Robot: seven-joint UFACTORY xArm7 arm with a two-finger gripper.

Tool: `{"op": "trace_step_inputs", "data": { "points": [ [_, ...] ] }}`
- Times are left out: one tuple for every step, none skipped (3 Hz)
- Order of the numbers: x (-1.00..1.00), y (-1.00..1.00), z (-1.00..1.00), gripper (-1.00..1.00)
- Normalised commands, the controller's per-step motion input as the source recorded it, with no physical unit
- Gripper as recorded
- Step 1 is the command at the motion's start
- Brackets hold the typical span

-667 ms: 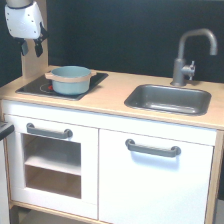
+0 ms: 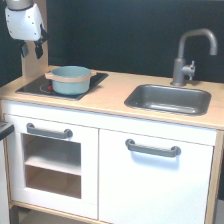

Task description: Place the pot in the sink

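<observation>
The pot (image 2: 70, 80), light blue-grey with a tan rim band and short side handles, stands upright on the black stovetop (image 2: 35, 89) at the exterior view's left. The sink (image 2: 169, 99), a dark grey rectangular basin, is recessed in the light wood countertop (image 2: 107, 97) at the right and holds nothing. My gripper (image 2: 31, 50) hangs at the top left, above and to the left of the pot and well apart from it. Its two dark fingers point down with a gap between them and nothing held.
A grey curved faucet (image 2: 187, 55) rises behind the sink. A wooden side panel (image 2: 36, 62) stands behind the gripper at the counter's left end. Below the countertop are white cabinet doors with grey handles (image 2: 152, 148).
The gripper has barely moved; the pot and sink have not moved.
</observation>
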Motion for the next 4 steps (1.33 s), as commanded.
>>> {"op": "trace_step_inputs", "data": {
  "points": [
    [0.19, 0.07, -0.45, 1.00],
    [0.37, 0.12, -0.36, 1.00],
    [0.56, 0.30, -0.03, 1.00],
    [0.85, 0.44, 0.54, 1.00]
  ]
}}
